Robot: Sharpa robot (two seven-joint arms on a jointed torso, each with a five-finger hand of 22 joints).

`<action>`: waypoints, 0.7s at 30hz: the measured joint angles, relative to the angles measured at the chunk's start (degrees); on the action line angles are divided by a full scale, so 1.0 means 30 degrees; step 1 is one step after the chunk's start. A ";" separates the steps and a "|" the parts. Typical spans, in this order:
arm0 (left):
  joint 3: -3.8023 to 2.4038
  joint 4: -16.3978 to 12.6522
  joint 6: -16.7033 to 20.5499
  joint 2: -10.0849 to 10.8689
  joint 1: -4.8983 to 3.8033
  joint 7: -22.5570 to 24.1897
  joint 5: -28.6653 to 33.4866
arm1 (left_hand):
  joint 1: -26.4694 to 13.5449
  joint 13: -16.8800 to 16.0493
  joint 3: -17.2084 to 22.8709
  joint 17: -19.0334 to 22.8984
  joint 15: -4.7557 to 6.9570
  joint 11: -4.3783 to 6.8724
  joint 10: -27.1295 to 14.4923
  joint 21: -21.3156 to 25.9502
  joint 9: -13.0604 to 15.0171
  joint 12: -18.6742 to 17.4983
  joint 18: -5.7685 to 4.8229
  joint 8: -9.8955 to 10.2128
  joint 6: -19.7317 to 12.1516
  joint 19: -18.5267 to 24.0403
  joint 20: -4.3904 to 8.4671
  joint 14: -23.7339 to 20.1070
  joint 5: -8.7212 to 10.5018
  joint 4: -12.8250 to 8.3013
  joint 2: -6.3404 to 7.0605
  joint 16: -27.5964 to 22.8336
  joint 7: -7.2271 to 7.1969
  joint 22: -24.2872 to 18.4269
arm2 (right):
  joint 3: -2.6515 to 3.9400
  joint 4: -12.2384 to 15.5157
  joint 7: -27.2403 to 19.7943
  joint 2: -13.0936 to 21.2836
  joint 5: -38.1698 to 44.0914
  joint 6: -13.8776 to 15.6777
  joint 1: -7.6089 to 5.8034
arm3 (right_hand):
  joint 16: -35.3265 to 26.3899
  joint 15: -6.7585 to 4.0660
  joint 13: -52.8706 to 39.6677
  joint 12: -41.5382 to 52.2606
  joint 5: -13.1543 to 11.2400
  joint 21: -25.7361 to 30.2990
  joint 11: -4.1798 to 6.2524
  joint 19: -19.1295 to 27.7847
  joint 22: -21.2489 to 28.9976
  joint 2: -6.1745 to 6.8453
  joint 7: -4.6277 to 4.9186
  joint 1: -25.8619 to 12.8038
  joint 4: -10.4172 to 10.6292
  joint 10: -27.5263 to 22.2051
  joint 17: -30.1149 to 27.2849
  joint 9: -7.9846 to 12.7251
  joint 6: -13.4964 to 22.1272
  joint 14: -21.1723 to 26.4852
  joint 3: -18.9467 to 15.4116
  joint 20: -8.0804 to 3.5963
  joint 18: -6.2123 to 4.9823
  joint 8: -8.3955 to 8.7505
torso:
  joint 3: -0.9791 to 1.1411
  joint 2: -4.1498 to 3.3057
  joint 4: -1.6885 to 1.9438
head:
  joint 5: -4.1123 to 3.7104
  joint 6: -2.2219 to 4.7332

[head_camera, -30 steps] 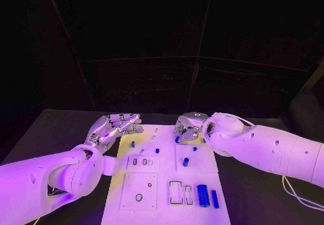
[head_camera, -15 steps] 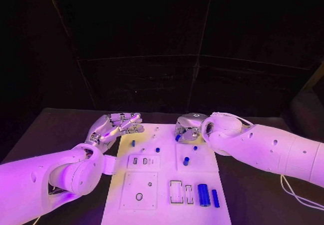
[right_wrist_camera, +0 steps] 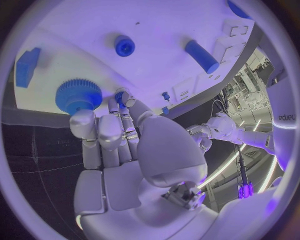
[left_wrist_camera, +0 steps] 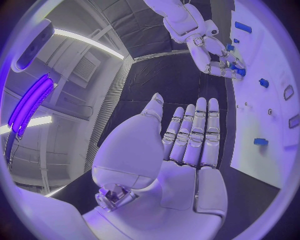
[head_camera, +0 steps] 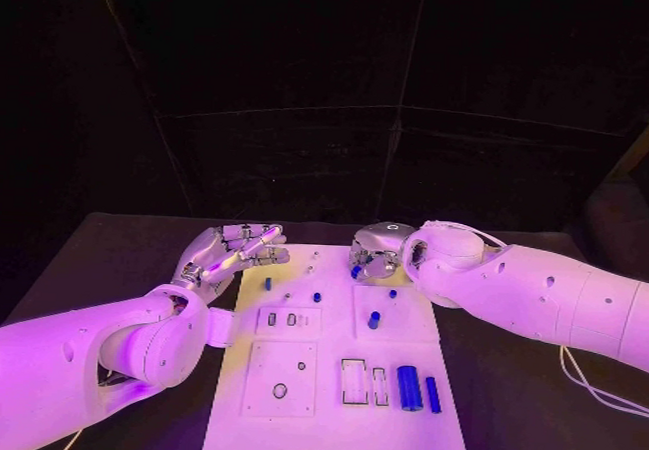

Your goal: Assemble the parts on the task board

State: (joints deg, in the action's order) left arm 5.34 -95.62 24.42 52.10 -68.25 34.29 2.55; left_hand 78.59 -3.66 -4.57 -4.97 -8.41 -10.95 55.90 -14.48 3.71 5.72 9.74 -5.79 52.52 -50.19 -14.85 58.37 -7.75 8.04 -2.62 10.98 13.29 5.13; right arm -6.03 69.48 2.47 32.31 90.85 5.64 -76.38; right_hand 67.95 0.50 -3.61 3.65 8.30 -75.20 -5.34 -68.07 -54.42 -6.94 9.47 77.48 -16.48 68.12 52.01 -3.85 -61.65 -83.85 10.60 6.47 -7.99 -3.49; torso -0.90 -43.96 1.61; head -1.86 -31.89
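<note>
Right hand (right_wrist_camera: 115,135) fingertips touch a toothed blue gear (right_wrist_camera: 78,96); left hand (left_wrist_camera: 181,145) empty, spread.

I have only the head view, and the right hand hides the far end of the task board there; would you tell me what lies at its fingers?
Observer: The right wrist view shows a blue toothed gear lying on the task board, right at the fingertips of the right hand.
Operator: Thank you. Does it grip the gear?
Observer: I cannot tell. Its fingers are curled at the gear's rim, with a small bit of blue at one fingertip.
Operator: And is the left hand holding anything?
Observer: No. The left wrist view shows the left hand with a bare palm and straight fingers, beside the board's edge.
</note>
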 measured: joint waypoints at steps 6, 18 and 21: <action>0.0001 0.0007 -0.0017 0.0016 -0.0002 -0.0008 -0.0002 | 0.0000 0.0000 0.0000 -0.0001 0.0000 0.0000 0.0000 0.0004 0.0000 0.0000 0.0000 -0.0001 0.0000 0.0000 0.0000 0.0000 0.0000 0.0000 0.0000 0.0000 0.0000 0.0001 | -0.0034 0.0666 -0.0081 0.0371 -0.0005 0.1205 0.0077 | 0.0146 0.0000 -0.0021 -0.0061 0.0210 -0.0216 0.0143 -0.0051 -0.0223 0.0176 -0.0076 -0.0172 0.0024 0.0263 0.0024 0.0007 -0.0275 0.0000 0.0720 -0.0010 -0.0002 -0.0093 | 0.0000 0.0000 0.0004 | 0.0027 0.0000; 0.0001 0.0112 -0.0026 0.0018 -0.0006 -0.0017 -0.0006 | 0.0001 -0.0001 -0.0053 -0.0001 0.0000 0.0000 -0.0001 0.0005 0.0002 -0.0119 -0.0002 -0.0001 0.0000 0.0000 0.0000 0.0000 0.0000 -0.0053 0.0001 0.0000 0.0000 0.0004 | 0.0008 0.0051 0.0016 -0.0769 -0.0267 0.3814 0.0059 | 0.0298 0.0001 -0.0057 -0.0063 0.0041 -0.0358 0.0077 -0.0051 -0.0326 0.0657 -0.0074 -0.0652 0.0228 0.0331 0.0014 -0.0017 -0.0276 0.0000 0.1646 -0.0010 -0.0004 -0.0091 | -0.0013 -0.0077 0.0086 | 0.0073 0.0330; 0.0001 0.0141 -0.0021 -0.0015 -0.0006 -0.0017 -0.0007 | 0.0001 -0.0001 -0.0053 -0.0001 0.0000 0.0000 0.0000 0.0005 0.0002 -0.0119 -0.0002 0.0000 0.0000 0.0000 0.0000 0.0000 0.0000 -0.0053 0.0001 0.0001 0.0000 0.0004 | 0.0008 -0.0595 0.0054 -0.1350 -0.0401 0.4030 0.0058 | 0.0298 0.0001 -0.0042 -0.0061 -0.0149 -0.0358 0.0078 -0.0051 -0.0366 0.0779 -0.0073 -0.0775 0.0300 0.0333 -0.0006 -0.0019 -0.0276 0.0000 0.1820 -0.0010 -0.0004 -0.0090 | -0.0018 -0.0097 0.0112 | 0.0038 0.0357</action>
State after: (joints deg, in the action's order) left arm 5.34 -95.19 24.35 52.05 -68.27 34.24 2.53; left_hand 78.59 -3.67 -4.73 -4.98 -8.41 -10.95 55.90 -14.46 3.72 5.36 9.73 -5.79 52.52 -50.19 -14.86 58.37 -7.75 7.88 -2.61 10.98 13.29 5.14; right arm -6.01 67.69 2.64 28.26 89.65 17.73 -76.21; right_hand 68.84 0.50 -3.74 3.47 7.85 -76.27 -5.11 -68.22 -55.52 -4.60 9.25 75.16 -15.58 69.12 51.99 -3.90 -62.47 -83.85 16.06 6.44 -8.00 -3.76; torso -0.96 -44.25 1.95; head -1.75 -30.82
